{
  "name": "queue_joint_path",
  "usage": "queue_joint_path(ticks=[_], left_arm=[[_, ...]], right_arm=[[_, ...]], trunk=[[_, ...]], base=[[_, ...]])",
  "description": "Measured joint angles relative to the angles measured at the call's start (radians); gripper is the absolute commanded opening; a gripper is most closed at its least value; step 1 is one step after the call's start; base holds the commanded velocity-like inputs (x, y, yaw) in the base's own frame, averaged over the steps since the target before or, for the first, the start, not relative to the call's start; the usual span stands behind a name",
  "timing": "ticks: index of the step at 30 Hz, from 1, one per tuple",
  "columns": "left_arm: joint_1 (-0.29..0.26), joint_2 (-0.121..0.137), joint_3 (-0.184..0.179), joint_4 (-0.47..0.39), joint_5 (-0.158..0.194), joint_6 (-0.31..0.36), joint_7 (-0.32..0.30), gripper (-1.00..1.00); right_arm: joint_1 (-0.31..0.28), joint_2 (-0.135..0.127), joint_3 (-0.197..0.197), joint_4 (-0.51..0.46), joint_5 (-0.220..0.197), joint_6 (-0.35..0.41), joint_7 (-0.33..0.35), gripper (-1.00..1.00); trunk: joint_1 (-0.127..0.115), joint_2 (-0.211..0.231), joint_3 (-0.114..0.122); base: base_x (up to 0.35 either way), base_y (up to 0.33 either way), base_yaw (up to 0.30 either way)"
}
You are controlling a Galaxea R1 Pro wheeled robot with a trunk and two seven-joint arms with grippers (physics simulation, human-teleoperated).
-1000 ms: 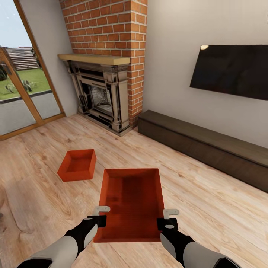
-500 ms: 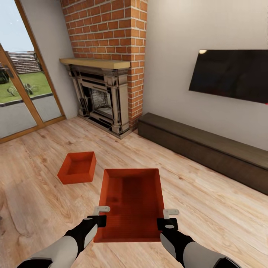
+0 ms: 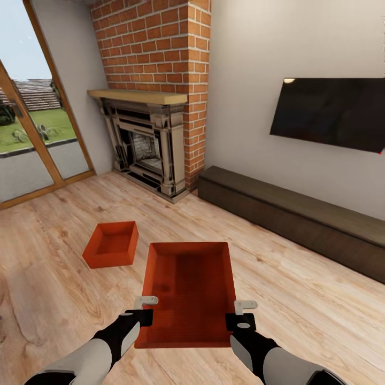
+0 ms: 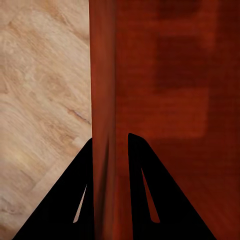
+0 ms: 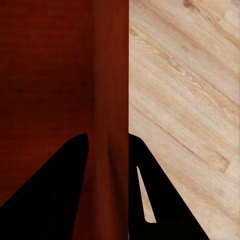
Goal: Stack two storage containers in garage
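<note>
I hold one orange-red storage container (image 3: 190, 291) above the living room's wood-plank floor, level and open side up. My left gripper (image 3: 145, 306) is shut on its left wall (image 4: 102, 100), one finger on each side. My right gripper (image 3: 242, 310) is shut on its right wall (image 5: 110, 90) in the same way. The other storage container (image 3: 110, 244) sits on the planks ahead and to the left, empty. The garage is out of view.
A brick fireplace (image 3: 147, 144) stands ahead against the far wall. A long dark low cabinet (image 3: 289, 219) runs along the right wall under a wall-mounted TV (image 3: 331, 112). Wood-framed glass doors (image 3: 29, 133) are at the left. Open plank floor (image 3: 299, 299) lies to the right.
The head view has tilted up a little, so the room has slid down in the picture. The held container and both grippers stay in the same place in view.
</note>
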Motion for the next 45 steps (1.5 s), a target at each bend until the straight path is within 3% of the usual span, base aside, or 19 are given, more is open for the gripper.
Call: queue_joint_path(ticks=[45], left_arm=[[0.000, 0.000, 0.000, 0.000, 0.000, 0.000, 0.000, -1.00]], right_arm=[[0.000, 0.000, 0.000, 0.000, 0.000, 0.000, 0.000, -1.00]], trunk=[[0.000, 0.000, 0.070]], base=[[0.000, 0.000, 0.000]])
